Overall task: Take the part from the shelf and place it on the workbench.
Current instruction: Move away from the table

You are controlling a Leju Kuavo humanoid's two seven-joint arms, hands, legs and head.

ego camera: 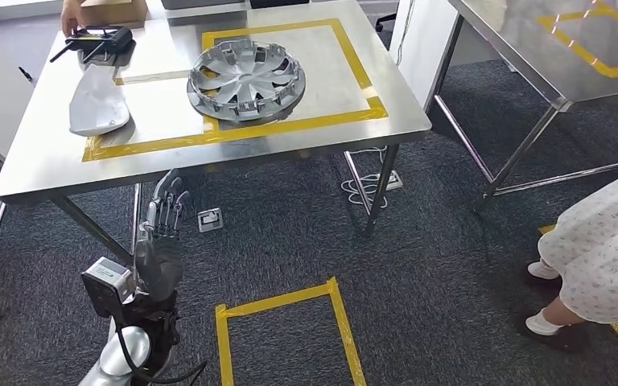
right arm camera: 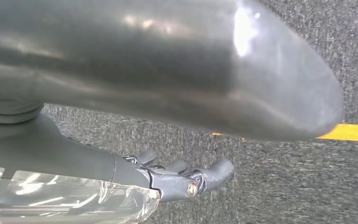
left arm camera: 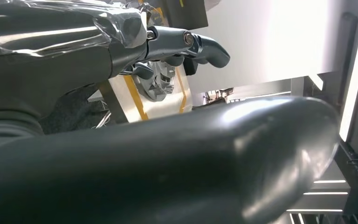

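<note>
On the steel desk in the upper left of the frame lies a silver wheel cover, flat, inside a rectangle of yellow tape. This looks like the part the task names, and by its position it seems already placed.

At the lower left of the frame the left robot hand is held up in front of the desk's near edge, fingers loosely spread and holding nothing. The left wrist view shows its fingers slightly curled around empty air, with the wheel cover small beyond them. The right robot hand appears in the right wrist view over dark carpet, fingers loosely bent, gripping nothing.

Risks, as a judgement: the left robot hand is held above the desk's height near its edge, so lowering it forward could strike the rim and jolt the part. A person in a pale patterned dress stands at the lower right of the frame, near the robot's path if it turns.

Around the part: a white moulded piece lies at the desk's left end, apart from the wheel cover. A black device sits at the far left corner, with another person's hand beside it. A second desk fills the upper right. A white power strip and cables lie on the floor by a desk leg.
</note>
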